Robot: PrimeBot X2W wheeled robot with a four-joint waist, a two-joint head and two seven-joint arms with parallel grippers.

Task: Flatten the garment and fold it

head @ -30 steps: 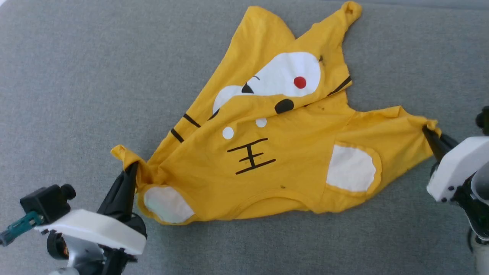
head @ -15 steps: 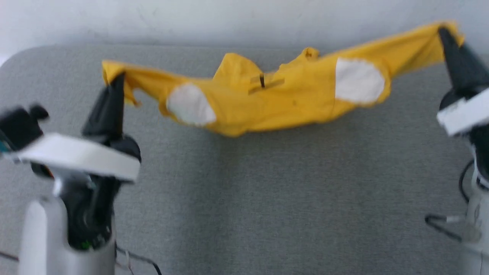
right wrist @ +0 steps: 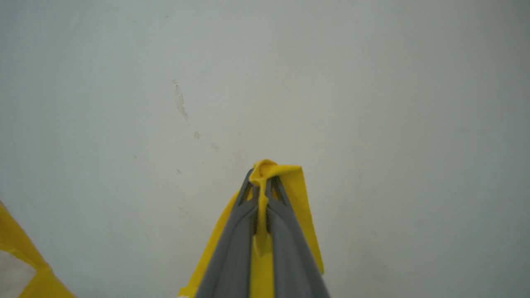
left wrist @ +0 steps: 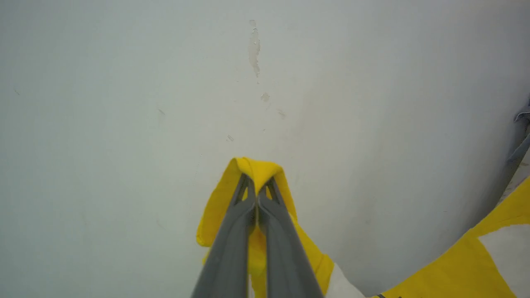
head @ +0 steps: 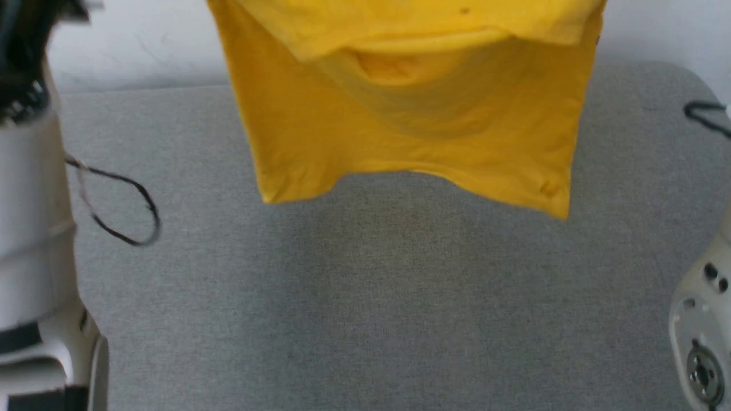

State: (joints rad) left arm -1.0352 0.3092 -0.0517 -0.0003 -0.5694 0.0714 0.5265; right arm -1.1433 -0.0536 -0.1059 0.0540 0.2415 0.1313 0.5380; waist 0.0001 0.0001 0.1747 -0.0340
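The pale left forearm [head: 31, 228] trails a looping black cable [head: 123, 211]; the right arm casing [head: 699, 308] is cream with dark holes. The left tool [left wrist: 257, 182] and right tool [right wrist: 263, 182] have long grey fingers.

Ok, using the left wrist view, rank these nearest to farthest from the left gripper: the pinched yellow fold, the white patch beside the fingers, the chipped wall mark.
1. Pinched fold of the garment: clamped at the shut left gripper's tips.
2. White patch: low, just right of the gripper.
3. Chipped wall mark: beyond the tips, upper middle.
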